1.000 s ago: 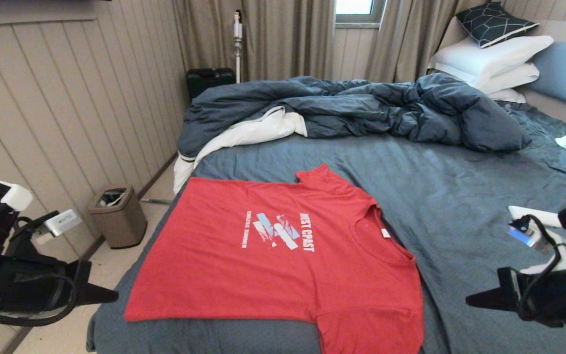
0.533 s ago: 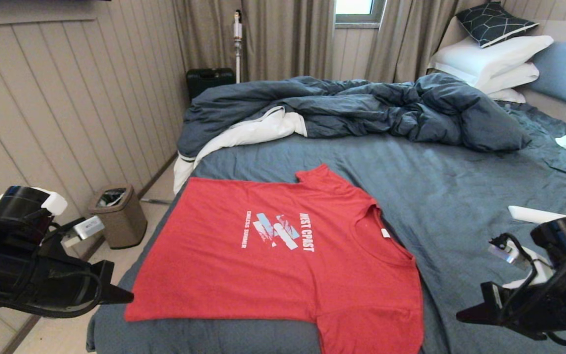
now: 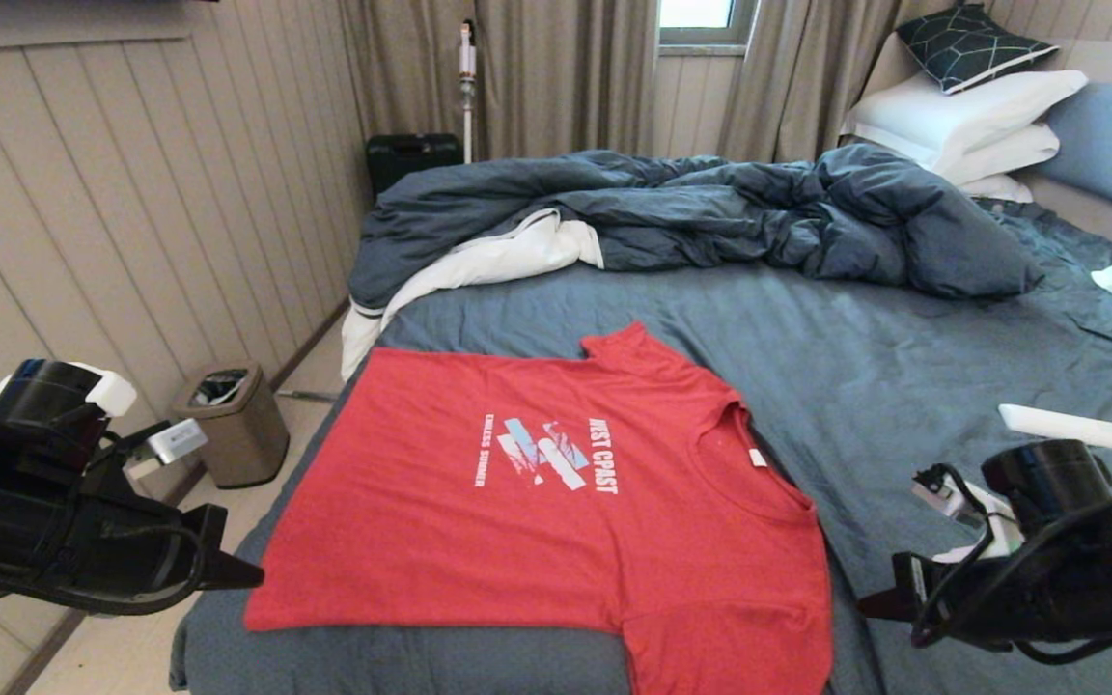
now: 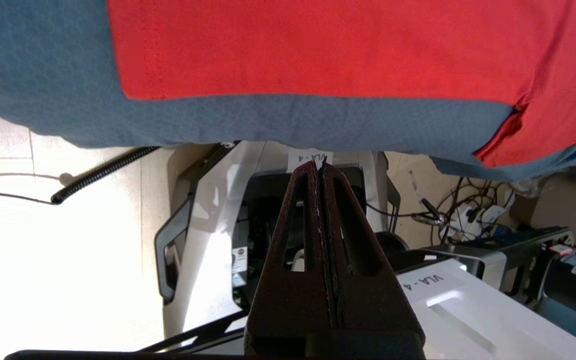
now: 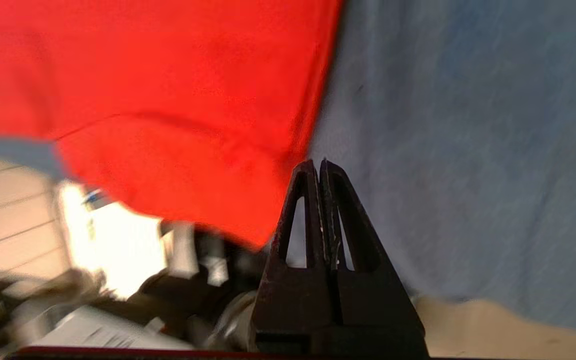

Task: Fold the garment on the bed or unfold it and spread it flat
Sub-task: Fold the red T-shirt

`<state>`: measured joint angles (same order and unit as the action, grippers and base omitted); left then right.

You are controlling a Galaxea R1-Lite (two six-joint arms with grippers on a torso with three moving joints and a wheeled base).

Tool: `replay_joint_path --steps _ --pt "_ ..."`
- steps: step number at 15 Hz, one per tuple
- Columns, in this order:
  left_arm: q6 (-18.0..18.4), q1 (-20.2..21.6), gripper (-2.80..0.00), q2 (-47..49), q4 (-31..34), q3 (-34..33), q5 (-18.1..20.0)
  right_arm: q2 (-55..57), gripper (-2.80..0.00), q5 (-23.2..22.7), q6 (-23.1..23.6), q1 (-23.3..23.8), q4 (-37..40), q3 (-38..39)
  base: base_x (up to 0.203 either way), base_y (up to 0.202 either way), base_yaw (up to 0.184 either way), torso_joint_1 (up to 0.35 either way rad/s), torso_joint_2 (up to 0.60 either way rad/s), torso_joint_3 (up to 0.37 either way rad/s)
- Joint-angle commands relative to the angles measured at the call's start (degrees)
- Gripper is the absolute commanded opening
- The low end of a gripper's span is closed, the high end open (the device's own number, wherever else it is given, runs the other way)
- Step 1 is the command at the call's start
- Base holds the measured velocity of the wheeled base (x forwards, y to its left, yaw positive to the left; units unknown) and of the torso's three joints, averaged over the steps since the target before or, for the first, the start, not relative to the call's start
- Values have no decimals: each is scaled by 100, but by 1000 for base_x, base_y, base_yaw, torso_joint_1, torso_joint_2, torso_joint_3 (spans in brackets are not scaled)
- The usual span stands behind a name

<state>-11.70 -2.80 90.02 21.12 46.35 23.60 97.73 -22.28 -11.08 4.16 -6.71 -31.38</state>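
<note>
The red T-shirt (image 3: 556, 521) lies spread flat, print up, on the near left part of the bed (image 3: 903, 367), its near sleeve hanging over the front edge. In the left wrist view its hem (image 4: 318, 45) runs along the slate-blue sheet. My left gripper (image 3: 252, 579) hovers shut just off the shirt's near left corner, holding nothing. My right gripper (image 3: 865, 608) is shut and empty, a little to the right of the near sleeve (image 5: 168, 125). Both sets of jaws are pressed together in the wrist views (image 4: 319, 165) (image 5: 317, 164).
A rumpled dark blue duvet (image 3: 691, 212) lies across the far bed, white pillows (image 3: 961, 116) at the headboard. A white flat object (image 3: 1072, 429) rests on the sheet at right. A small bin (image 3: 233, 425) stands on the floor at left by the panelled wall.
Both arms have come down and in toward the shirt: the left gripper moved right to the near left corner, the right gripper moved left toward the near sleeve. The shirt has not moved.
</note>
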Motion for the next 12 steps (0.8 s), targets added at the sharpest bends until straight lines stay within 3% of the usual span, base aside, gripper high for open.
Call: replay_joint_path --steps 1,6,8,12 --pt "-7 -1 -280 25 -3 14 5 159 -280 83 -36 -83 -191 62 0 0 0 0 0 0" --pt "-8 -1 -280 33 -3 111 5 59 -280 -92 -350 -320 -226 144 0 0 0 0 0 0" --pt "-73 -1 -280 29 -3 177 5 -14 -280 -400 -296 -213 -238 70 0 0 0 0 0 0" --pt "-188 -1 -280 34 5 323 -4 311 -280 -387 -87 225 -639 -215 0 0 0 0 0 0"
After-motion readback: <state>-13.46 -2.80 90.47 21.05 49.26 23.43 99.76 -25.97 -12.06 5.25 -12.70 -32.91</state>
